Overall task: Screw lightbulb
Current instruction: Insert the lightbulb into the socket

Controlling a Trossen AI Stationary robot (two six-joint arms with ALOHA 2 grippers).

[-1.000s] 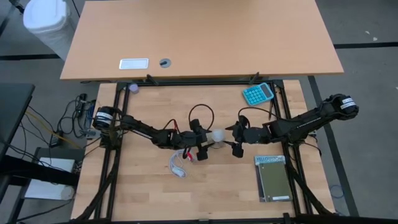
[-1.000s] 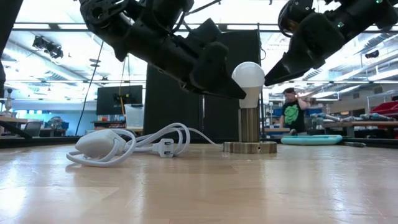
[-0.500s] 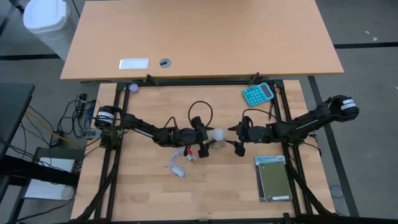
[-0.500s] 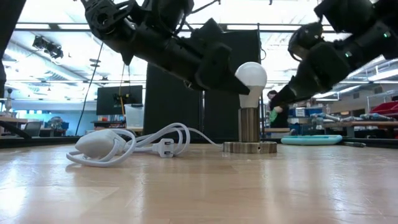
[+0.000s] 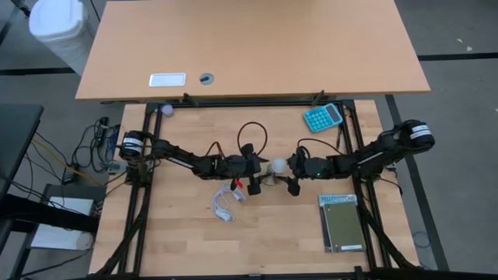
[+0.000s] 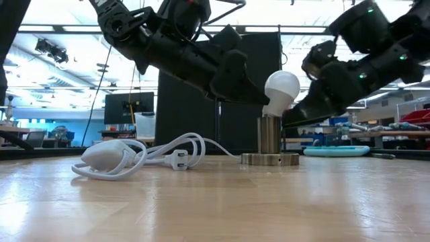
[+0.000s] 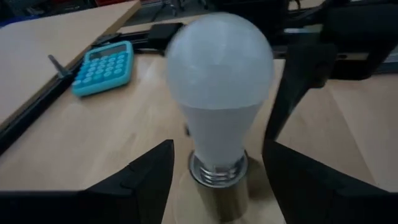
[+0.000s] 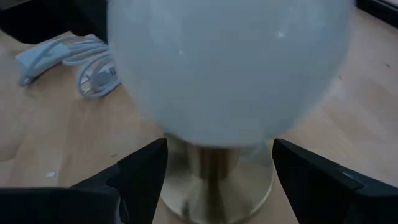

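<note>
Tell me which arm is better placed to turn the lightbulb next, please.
Probably the left. The left end effector has its fingers on both sides of the lightbulb, at its neck. The right end effector also flanks the lightbulb, open, but lower, beside the socket stem.

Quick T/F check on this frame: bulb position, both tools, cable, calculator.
1. The lightbulb sits tilted in the lamp socket. True.
2. The lightbulb lies flat on the table. False: it is up on the socket post, above the round base.
3. The left tool has a finger on each side of the bulb's neck. True.
4. The right tool is parked away from the lamp. False: it is right at the bulb, fingers either side of the socket.
5. The teal calculator is under the left arm. False: it lies toward the table's far edge on the right arm's side.
6. The coiled white cable lies on the table beside the lamp. True.
</note>
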